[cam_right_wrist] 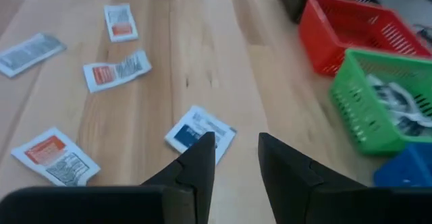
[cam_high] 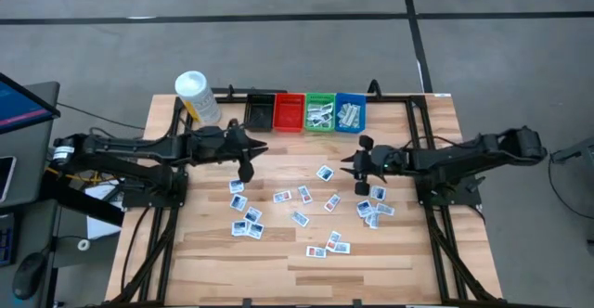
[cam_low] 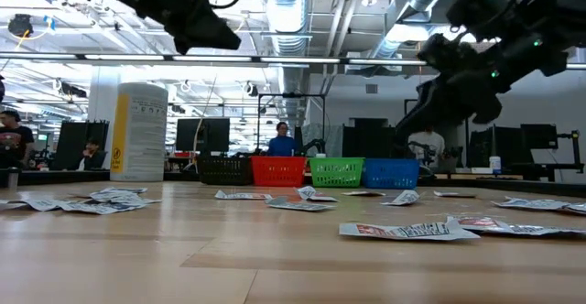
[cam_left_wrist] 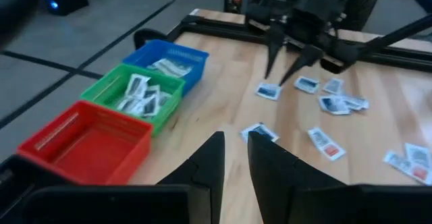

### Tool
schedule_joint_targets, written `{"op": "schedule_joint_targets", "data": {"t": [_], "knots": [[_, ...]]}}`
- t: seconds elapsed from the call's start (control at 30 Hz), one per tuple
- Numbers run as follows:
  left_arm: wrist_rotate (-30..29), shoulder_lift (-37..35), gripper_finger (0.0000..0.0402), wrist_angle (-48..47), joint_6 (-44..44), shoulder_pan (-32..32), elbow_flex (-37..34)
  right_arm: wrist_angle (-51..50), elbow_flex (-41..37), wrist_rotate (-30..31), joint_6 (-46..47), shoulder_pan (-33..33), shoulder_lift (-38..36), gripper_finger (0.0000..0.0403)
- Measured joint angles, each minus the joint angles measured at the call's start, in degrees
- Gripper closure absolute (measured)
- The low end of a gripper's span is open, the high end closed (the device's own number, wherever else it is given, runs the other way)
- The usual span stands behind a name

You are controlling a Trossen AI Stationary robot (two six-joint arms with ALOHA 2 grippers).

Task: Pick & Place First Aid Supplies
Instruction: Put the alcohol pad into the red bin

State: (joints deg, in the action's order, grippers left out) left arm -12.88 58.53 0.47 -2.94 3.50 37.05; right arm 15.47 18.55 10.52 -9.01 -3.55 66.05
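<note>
Both arms reach inward over the wooden table [cam_high: 278,252], held above the surface. The left gripper [cam_high: 246,171] hangs just short of the red bin [cam_left_wrist: 88,140], which is empty; the green bin [cam_left_wrist: 131,96] and blue bin [cam_left_wrist: 169,59] beyond it each hold white packets, and a black bin [cam_high: 259,111] sits on the red bin's other side. The right gripper [cam_right_wrist: 233,158] hovers near the green and blue bins. Both claws stand partly open with a narrow gap, and neither holds or touches anything. A blue-printed packet [cam_right_wrist: 199,133] lies just ahead of the right claw's fingers [cam_right_wrist: 199,160]; the other first aid supplies [cam_high: 297,211] lie scattered between and ahead of the two claws. A white bottle [cam_high: 197,96] stands beside the left arm
</note>
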Motion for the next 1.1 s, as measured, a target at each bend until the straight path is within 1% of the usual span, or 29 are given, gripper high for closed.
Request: {"op": "schedule_joint_targets", "data": {"t": [0.17, 0.33, 0.53, 0.6, 0.83, 0.93, 1.1], "knots": [[0.0, -1.0, 0.0335, 0.0, -0.7, 1.5, -2.8, 0.2, 3.5, -3.2, -0.5, 0.0, 6.9, 0.0295], [0.1, -0.7, 0.0335, 0.9, -0.8, 1.5, -4.9, 0.1, 7.2, -3.4, -3.0, 0.0, 13.9, 0.0295], [0.0, -0.9, 0.0335, 1.6, -0.8, 1.8, -5.5, -0.9, 11.8, -7.8, -2.7, 0.4, 22.5, 0.0296], [0.1, -0.9, 0.0335, 1.8, -0.5, 2.0, -5.5, -2.5, 13.4, -8.1, -3.0, 1.0, 24.6, 0.0296], [1.4, -0.9, 0.0335, 2.0, -0.4, 3.5, -5.5, -5.0, 16.5, -8.1, -4.8, 2.9, 30.1, 0.0296], [1.4, -0.9, 0.0335, 2.1, -0.3, 3.5, -5.5, -5.6, 17.0, -8.0, -4.6, 3.2, 31.5, 0.0296], [1.4, -0.9, 0.0335, 2.1, -0.4, 3.5, -5.5, -5.8, 17.0, -7.5, -4.5, 3.0, 31.7, 0.0296]]}}
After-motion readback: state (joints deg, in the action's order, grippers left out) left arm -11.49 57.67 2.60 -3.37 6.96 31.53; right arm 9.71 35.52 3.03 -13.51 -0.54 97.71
